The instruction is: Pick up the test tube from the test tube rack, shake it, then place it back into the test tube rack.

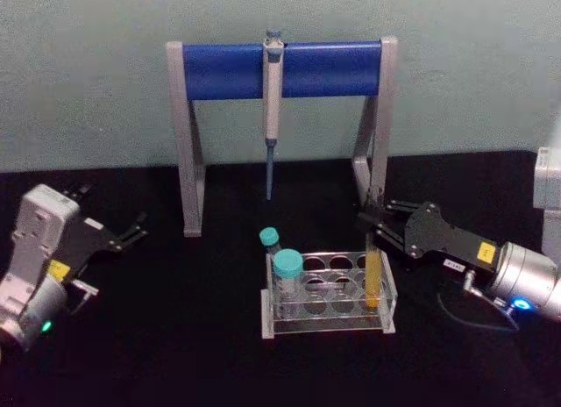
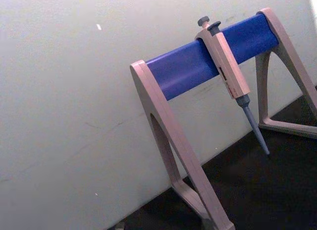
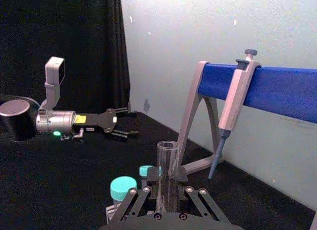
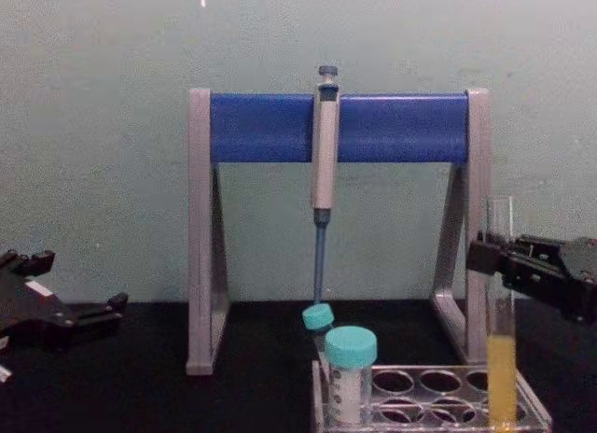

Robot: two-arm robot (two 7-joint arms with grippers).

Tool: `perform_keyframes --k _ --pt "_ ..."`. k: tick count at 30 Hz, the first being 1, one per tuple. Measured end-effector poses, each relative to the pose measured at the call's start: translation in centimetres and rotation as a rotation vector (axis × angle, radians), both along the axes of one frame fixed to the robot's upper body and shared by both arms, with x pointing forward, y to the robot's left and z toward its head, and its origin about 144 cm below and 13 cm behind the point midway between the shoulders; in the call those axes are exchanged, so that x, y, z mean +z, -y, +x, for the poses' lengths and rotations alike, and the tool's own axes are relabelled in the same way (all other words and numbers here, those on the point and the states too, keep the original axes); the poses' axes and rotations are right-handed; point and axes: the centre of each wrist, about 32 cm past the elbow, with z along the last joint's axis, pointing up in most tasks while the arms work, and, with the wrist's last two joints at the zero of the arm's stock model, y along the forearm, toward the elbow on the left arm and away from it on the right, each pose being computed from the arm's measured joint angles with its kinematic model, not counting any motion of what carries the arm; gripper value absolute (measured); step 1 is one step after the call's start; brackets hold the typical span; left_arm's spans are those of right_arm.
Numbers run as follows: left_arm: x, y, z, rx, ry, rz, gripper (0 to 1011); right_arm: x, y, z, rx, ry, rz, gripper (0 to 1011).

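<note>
The test tube (image 1: 374, 284) stands upright in a right-hand hole of the clear test tube rack (image 1: 329, 324), yellow liquid in its lower part (image 4: 501, 368). My right gripper (image 1: 372, 224) reaches in from the right at the tube's upper end. In the right wrist view its pads lie against both sides of the glass test tube (image 3: 168, 155), so the right gripper (image 3: 168, 176) is shut on it. The chest view shows the right gripper (image 4: 490, 256) high on the tube, above the rack (image 4: 410, 370). My left gripper (image 1: 114, 205) rests open at the far left of the table.
Two teal-capped tubes (image 1: 287, 265) (image 1: 269, 238) stand at the rack's left end. Behind the rack rises the grey-and-blue pipette stand (image 1: 280, 69) with a grey pipette (image 1: 273, 91) hanging from its bar. The left wrist view shows the same stand (image 2: 183, 71) and pipette (image 2: 228, 66).
</note>
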Motion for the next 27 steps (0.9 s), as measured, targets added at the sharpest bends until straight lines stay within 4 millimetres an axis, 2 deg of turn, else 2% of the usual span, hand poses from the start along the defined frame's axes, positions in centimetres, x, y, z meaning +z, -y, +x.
perform_keyframes --k 27 --pt "0.0 0.0 0.0 0.0 0.0 0.0 1001 -1.5 0.0 0.3 0.007 -0.048 -0.016 230"
